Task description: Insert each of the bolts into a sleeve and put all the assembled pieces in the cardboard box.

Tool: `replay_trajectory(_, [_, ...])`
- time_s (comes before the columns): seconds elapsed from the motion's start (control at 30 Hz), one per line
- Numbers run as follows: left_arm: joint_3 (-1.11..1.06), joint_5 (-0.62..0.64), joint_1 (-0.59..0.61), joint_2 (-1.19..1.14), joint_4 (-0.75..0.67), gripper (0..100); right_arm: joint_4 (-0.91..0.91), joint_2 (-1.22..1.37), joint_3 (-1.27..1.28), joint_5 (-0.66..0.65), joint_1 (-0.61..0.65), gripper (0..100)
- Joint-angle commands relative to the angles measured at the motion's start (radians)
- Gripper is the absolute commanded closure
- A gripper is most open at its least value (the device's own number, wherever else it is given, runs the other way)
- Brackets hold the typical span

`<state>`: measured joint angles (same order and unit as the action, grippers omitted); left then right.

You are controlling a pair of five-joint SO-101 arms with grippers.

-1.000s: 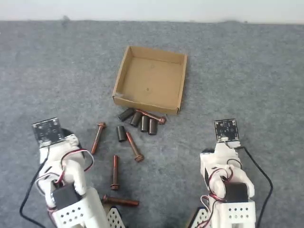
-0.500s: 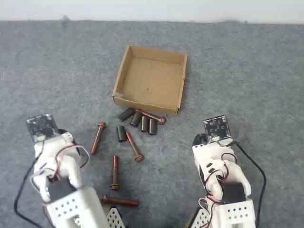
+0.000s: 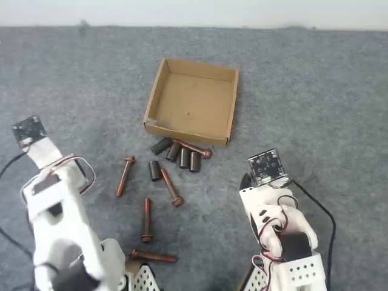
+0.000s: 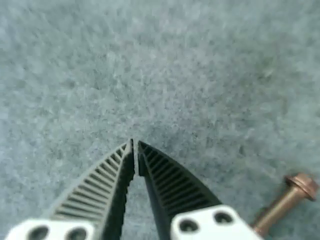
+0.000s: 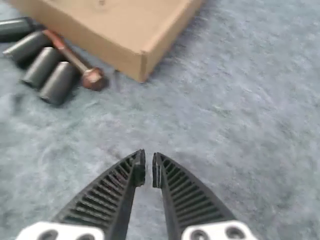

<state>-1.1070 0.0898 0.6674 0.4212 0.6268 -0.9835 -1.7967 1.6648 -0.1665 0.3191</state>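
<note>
Sitting on fuzzy grey carpet [image 3: 315, 91], with a pale wall [image 3: 194, 12] running along the far edge, the cardboard box [image 3: 159, 91] is lying open while 5 bolts [image 3: 124, 176] and 5 sleeves [image 3: 155, 170] are lying loose just in front. Left gripper [image 4: 135, 145] and right gripper [image 5: 148, 157] are both hanging pinched together, gripping nothing.

Your cardboard box [image 3: 187, 132] sits open-topped at far centre. Just near of it, four dark sleeves [image 3: 183, 157] lie clustered with one copper bolt [image 3: 195, 148]. A fifth sleeve [image 3: 155, 170] and four loose bolts [image 3: 147, 219] lie nearer, leftward.
</note>
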Motion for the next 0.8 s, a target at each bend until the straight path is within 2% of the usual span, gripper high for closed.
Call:
replay_trajectory(0.0, [0.081, 0.014, 0.006, -0.034, -0.023, 99, 0.042, -0.016, 0.018, -0.035, 0.047, 96.7])
replay_trajectory(0.13, [0.079, 0.014, 0.006, -0.032, -0.023, 99, 0.067, -0.015, 0.014, -0.086, 0.117, 96.9])
replay_trajectory(0.37, [0.085, 0.072, 0.032, -0.038, -0.028, 99, 0.047, -0.013, -0.044, -0.083, 0.259, 96.9])
replay_trajectory(0.67, [0.085, 0.072, 0.037, -0.038, -0.028, 99, 0.045, -0.012, -0.072, -0.087, 0.277, 96.9])
replay_trajectory(0.77, [0.085, 0.072, 0.037, -0.038, -0.028, 99, 0.039, -0.012, -0.068, -0.089, 0.323, 96.9])
